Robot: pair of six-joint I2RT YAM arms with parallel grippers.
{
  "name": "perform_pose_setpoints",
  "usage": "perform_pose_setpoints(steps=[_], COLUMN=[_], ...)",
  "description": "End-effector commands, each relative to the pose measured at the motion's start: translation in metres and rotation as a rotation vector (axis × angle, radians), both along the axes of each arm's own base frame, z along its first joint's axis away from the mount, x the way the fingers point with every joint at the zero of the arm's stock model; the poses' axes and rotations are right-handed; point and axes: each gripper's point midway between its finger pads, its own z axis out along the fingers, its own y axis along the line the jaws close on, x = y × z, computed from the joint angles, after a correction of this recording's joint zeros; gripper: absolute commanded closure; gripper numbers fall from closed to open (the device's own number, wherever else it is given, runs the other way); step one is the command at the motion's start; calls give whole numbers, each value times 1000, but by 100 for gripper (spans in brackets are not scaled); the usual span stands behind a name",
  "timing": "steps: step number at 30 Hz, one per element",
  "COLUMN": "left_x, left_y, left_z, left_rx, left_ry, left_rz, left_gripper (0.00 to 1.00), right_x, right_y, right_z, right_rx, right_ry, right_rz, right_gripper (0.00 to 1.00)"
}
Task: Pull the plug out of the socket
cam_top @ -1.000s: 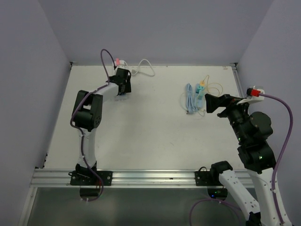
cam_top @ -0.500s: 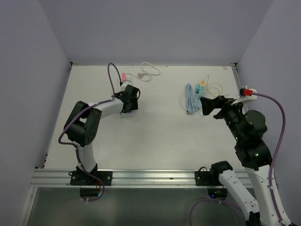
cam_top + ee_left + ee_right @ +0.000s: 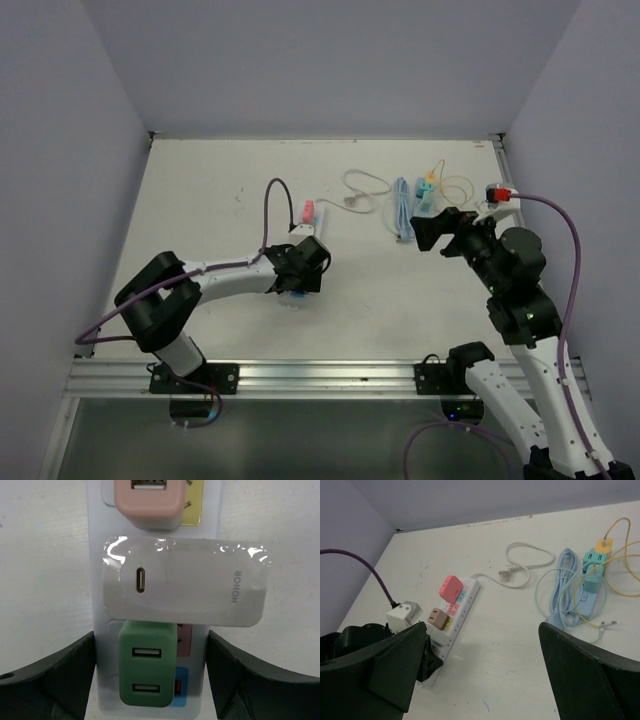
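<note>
A white power strip (image 3: pixel 303 232) lies near the table's middle. In the left wrist view the strip (image 3: pixel 214 525) carries a pink-brown plug (image 3: pixel 147 502), a wide white HONOR charger (image 3: pixel 182 582) and a green USB adapter (image 3: pixel 147 670). My left gripper (image 3: pixel 296 276) holds the strip's near end, its black fingers (image 3: pixel 50 680) against both sides (image 3: pixel 150 690). The right wrist view shows the strip (image 3: pixel 466 605) with a pink plug (image 3: pixel 451 588) and a brown plug (image 3: pixel 438 618). My right gripper (image 3: pixel 432 231) is open and empty, in the air to the strip's right (image 3: pixel 480 680).
The strip's white cord (image 3: pixel 365 185) loops toward the back. A coiled blue cable with a teal adapter (image 3: pixel 405 208) and a yellow cable (image 3: pixel 455 185) lie at the back right, just beyond my right gripper. Walls close the left, back and right sides.
My left gripper has dragged the power strip from the back left corner toward the middle front, its cord trailing. My right gripper has shifted slightly left.
</note>
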Motion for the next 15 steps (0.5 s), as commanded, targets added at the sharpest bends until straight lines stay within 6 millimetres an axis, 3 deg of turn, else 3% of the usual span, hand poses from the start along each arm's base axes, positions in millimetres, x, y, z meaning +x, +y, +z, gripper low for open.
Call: perform_pose_setpoints(steps=[1,4,5,7,8,11,15], left_x=[-19,-14,-10,-9,-6,-6,-14], left_y=[-9,-19,-24,-27,-30,-29,-19], left_z=[10,35,51,66,81,102,108], left_rx=[-72,-122,-153,-174,-197,-214,-216], left_ry=[56,26,-3,-16,-44,-72,-72], left_rz=[15,-10,-22,-36,-46,-63,-73], left_gripper=[20,7,5,1,0,0,5], right_x=[3,7,9,9,11,11,10], right_y=[13,17,20,26,28,38,55], right_z=[-1,-15,-22,-32,-39,-56,-87], right_rx=[25,27,23,29,37,89,163], right_ry=[-2,64,88,128,152,211,293], right_rz=[61,73,85,111,118,151,211], right_gripper=[1,1,1,1,1,1,1])
